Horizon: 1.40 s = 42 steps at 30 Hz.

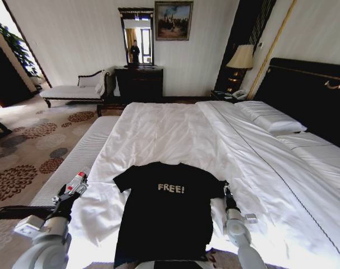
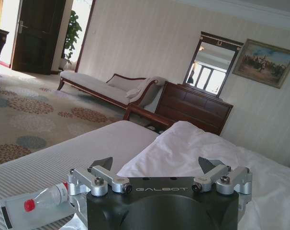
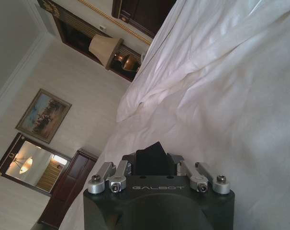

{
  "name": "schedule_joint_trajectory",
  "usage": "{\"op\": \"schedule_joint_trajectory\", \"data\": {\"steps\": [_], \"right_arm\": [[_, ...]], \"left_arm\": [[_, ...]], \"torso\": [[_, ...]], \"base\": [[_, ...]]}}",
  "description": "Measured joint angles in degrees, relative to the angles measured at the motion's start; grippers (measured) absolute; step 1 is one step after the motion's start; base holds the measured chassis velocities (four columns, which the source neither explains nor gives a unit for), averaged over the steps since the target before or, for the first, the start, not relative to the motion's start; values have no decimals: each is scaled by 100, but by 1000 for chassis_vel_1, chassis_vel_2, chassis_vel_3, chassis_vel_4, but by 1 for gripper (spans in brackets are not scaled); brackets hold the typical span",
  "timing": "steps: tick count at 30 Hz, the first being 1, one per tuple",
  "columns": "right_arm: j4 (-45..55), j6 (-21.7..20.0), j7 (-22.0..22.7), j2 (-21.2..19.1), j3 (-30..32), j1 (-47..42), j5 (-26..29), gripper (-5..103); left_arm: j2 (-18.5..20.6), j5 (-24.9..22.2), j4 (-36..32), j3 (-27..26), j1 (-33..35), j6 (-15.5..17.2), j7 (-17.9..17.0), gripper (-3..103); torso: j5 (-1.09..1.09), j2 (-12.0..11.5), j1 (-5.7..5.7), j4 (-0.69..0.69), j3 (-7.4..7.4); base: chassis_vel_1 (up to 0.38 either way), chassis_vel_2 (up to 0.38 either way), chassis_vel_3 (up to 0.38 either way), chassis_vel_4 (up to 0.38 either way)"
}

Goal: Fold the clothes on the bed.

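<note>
The black T-shirt (image 1: 164, 216) is laid flat, chest up with its white "FREE!" lettering showing, at the near edge of the bed (image 1: 175, 134), its hem reaching that edge; the right gripper (image 1: 225, 188) is set at the shirt's right sleeve, fingers (image 3: 150, 158) closing on a fold of black fabric; the right arm is raised from the near edge beside the shirt; the left gripper (image 1: 76, 184) is held off the bed's left edge, over the striped bench (image 1: 80, 159), fingers (image 2: 103, 164) spread apart and holding nothing; a plastic bottle (image 2: 47, 197) with a red cap is lying on the bench.
</note>
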Motion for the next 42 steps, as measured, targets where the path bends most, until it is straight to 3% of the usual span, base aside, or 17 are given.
{"op": "schedule_joint_trajectory", "data": {"steps": [5, 6, 8, 10, 20, 23, 24, 27, 29, 32, 36, 42], "right_arm": [[-87, 61, -231, 35, 2, 46, 61, 29], [-54, 70, -279, 45, 3, 36, 83, 17], [-29, 73, -299, 48, 3, 30, 89, 17], [31, 81, -323, 52, 9, 16, 92, 7], [-22, 131, -297, 49, 71, -32, 40, -3], [66, 174, -208, 65, 109, -158, -3, 12], [66, 174, -208, 65, 109, -158, -3, 12], [684, 168, 373, 149, 131, -503, -103, 28], [853, 155, 546, 176, 127, -601, -138, 28], [1476, 94, 1086, 321, 44, -974, -311, 44], [1608, 54, 1267, 382, -20, -1021, -397, 55], [1435, -41, 1410, 378, -57, -932, -545, 82]], "left_arm": [[7, -1, 0, 20, 13, 0, -13, 100], [10, -1, 0, 31, 19, 0, -14, 100], [13, -1, -1, 37, 22, 0, -15, 100], [23, 0, -6, 48, 25, 0, -22, 100], [33, 29, -42, 76, 85, 3, -32, 100], [36, 53, -48, 84, 100, 3, -33, 100], [36, 53, -48, 84, 100, 3, -33, 100], [31, 69, -53, 90, 104, 3, -34, 100], [28, 80, -51, 99, 105, 3, -34, 100], [-4, 204, -18, 206, 100, -2, -36, 100], [-35, 336, -24, 334, 79, -8, -45, 100], [-48, 372, -58, 352, 106, -16, -57, 100]], "torso": [[0, 0, 0, 0, 0], [0, 0, 0, 0, 0], [0, 0, 0, 0, 0], [-1, 0, 0, 0, 0], [0, 0, 0, 0, 0], [0, 0, 0, 0, 0], [0, 0, 0, 0, 0], [-1, 0, 0, -1, 0], [-1, 0, 0, -1, 0], [-2, 0, -1, -2, -1], [-1, 0, -1, 0, -1], [0, 0, 0, 0, 0]], "base": [[0, 0, 0, 0], [0, 0, 0, 0], [0, 0, 0, 0], [0, 0, 0, 0], [0, 0, 0, 0], [0, 0, 0, 0], [0, 0, 0, 0], [0, 0, 0, 0], [0, 0, 0, 0], [0, 0, 0, 0], [0, 0, 0, 0], [0, 0, 0, 0]]}}
